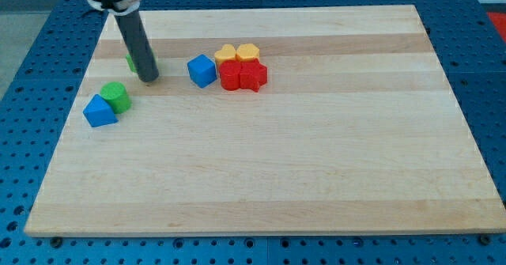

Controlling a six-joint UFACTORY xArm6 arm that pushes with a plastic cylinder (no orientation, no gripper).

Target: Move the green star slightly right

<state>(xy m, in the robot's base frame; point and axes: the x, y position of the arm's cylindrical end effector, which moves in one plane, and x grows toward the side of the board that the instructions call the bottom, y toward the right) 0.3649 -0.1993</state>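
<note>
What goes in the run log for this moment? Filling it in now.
my tip at green star, mostly hidden behind rod | blue cube to its right

On a pale wooden board (277, 178) set over a blue perforated table (32, 83), the arm's dark rod (136, 39) comes down at the view's upper left, and my tip (149, 78) rests on the wood with the green star (131, 61) showing only as a sliver just behind the rod on its left side. Toward the view's left, a green cylinder (115, 96) touches a blue triangular block (99, 111). To the right of my tip stands a blue cube (202, 70), and just beyond it two yellow blocks (237, 54) and two red blocks (243, 76) sit packed together, their shapes hard to make out.
</note>
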